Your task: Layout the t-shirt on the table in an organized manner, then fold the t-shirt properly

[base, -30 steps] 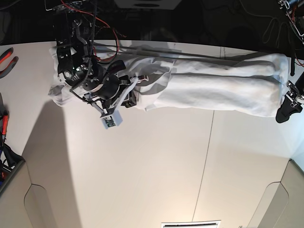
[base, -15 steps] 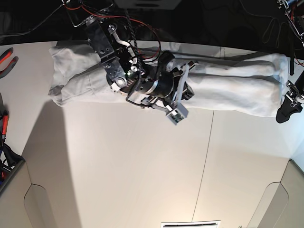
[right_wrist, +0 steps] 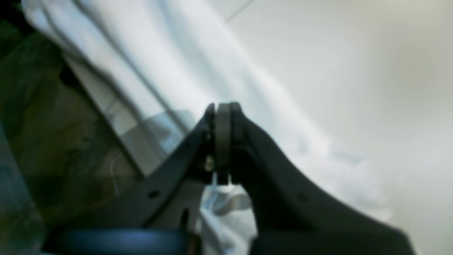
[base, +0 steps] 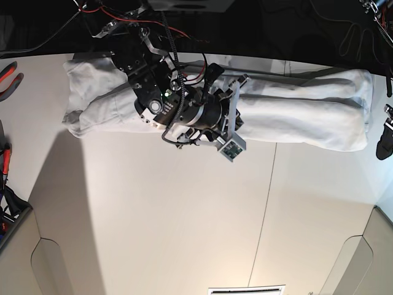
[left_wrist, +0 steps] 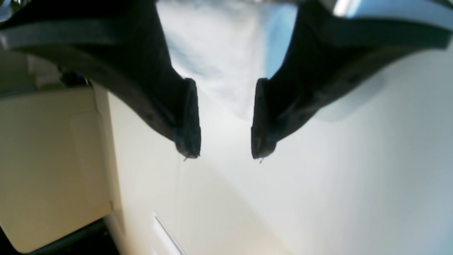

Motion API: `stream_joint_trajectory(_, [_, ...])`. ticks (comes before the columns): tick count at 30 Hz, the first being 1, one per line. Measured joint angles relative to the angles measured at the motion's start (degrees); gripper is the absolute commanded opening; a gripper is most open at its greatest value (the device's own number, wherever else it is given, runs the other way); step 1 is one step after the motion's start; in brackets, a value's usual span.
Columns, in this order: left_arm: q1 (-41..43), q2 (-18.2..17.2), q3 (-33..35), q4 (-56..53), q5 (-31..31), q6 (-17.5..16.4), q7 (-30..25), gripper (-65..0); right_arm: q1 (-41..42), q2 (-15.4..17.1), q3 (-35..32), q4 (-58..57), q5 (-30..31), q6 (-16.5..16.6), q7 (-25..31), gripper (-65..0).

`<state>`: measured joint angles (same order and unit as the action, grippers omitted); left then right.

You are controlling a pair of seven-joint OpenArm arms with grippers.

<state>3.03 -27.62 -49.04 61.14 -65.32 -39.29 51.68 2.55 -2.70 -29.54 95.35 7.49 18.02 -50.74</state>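
The white t-shirt lies as a long rumpled band along the far edge of the table. My right arm hangs over the band's middle, and its gripper points down and away from the far edge. In the right wrist view that gripper is shut, pads pressed together, with the t-shirt beneath it. Cloth shows behind the pads, but no fold is plainly clamped. My left gripper sits just past the band's right end. In its own view the left gripper is open and empty, with the t-shirt behind it.
Red-handled pliers and more tools sit at the table's left edge. A thin dark seam runs across the tabletop. Rounded cut-outs mark the near edge. Red and black cables hang over the far edge.
My right arm has swept from the band's left end to its middle, and the left part now lies flatter. The left gripper has drawn back from the right end.
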Motion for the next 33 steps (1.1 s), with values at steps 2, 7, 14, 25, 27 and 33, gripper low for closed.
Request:
stream_joint_trajectory(2, [0.9,0.0,-0.9,0.0,0.9,0.0,-0.3,-25.2,-2.0,0.7,0.0,0.0,0.2,0.0,-0.2,-65.0])
stream_joint_trajectory(7, [4.8,0.7,-0.9,0.0,6.7,0.0,-4.5,-22.0,-5.0,2.4,-0.1,0.0,0.2,0.2,-0.2,-65.0])
stream_joint_trajectory(14, [6.7,3.5,-0.9,-1.0,14.7,0.0,-9.7,-22.0,-5.6,3.6,-0.1,0.0,0.0,0.2,-0.1,-65.0])
stream_joint_trajectory(25, [6.6,3.9,-0.9,-8.1,14.5,0.0,-14.1,-22.0,-5.6,3.6,-0.1,0.0,0.0,0.2,-0.1,-65.0])
stream_joint_trajectory(27, [6.6,3.9,-0.9,-8.1,14.3,0.0,-14.1,-22.0,-5.6,3.6,-0.1,0.0,0.0,0.2,-0.1,-65.0])
stream_joint_trajectory(33, [6.6,4.0,-0.9,-8.3,5.3,0.0,-8.2,-22.0,-5.6,3.6,-0.1,0.0,0.0,0.2,-0.1,-65.0])
